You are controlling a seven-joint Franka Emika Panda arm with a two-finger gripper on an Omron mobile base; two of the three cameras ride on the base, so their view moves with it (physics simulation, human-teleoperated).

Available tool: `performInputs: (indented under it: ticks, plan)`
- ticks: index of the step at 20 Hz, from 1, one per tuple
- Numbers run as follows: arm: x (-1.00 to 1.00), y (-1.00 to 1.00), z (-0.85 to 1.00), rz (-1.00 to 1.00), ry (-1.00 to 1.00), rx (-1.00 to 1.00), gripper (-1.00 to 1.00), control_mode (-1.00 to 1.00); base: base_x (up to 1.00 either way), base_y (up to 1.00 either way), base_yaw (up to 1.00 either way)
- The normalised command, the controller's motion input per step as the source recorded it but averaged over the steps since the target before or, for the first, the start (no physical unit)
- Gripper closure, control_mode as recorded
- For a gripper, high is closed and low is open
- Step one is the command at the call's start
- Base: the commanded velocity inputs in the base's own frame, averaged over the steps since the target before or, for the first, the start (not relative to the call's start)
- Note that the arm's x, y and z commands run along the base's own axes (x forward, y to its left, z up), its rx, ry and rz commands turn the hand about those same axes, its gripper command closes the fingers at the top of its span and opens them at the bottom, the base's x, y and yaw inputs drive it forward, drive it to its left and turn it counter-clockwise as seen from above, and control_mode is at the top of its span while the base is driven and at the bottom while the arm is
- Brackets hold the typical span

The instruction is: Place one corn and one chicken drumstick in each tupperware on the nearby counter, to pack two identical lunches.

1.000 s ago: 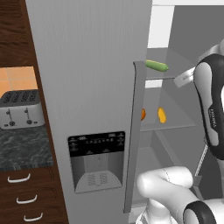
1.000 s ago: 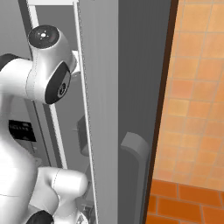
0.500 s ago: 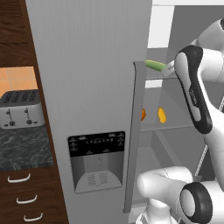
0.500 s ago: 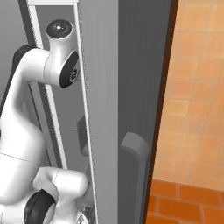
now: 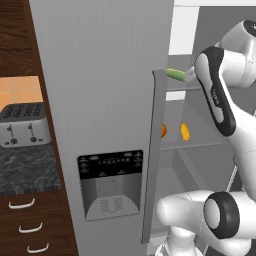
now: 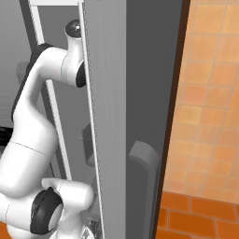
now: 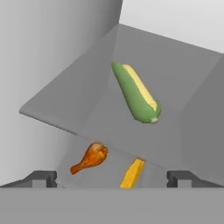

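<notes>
open fridge shelf, husked corn unobstructed, door edge beside

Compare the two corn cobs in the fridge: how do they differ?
The husked corn is mostly green with a pale yellow kernel strip; the plain corn is bare yellow-orange. The husked corn lies on the upper shelf, the plain corn on the shelf below, beside a chicken drumstick. Neither is gripped.

grey fridge door, silver toaster, orange tiled wall
</notes>
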Motion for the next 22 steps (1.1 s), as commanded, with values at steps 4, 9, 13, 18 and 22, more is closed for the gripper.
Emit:
performInputs:
  ticks: [4, 9, 13, 18, 22]
  plan:
    - [0.35, 0.00, -0.16, 0.02, 0.00, 0.00, -1.00, -1.00, 0.00, 0.00, 0.00]
    - [0.37, -0.03, -0.13, 0.02, 0.00, 0.00, -1.00, -1.00, 0.00, 0.00, 0.00]
    - [0.45, -0.02, -0.12, 0.00, 0.00, 0.00, -1.00, -1.00, 0.00, 0.00, 0.00]
    - [0.48, -0.01, -0.07, 0.00, 0.00, 0.00, -1.00, -1.00, 0.00, 0.00, 0.00]
    - [0.46, -0.02, -0.03, -0.01, 0.00, 0.00, -1.00, -1.00, 0.00, 0.00, 0.00]
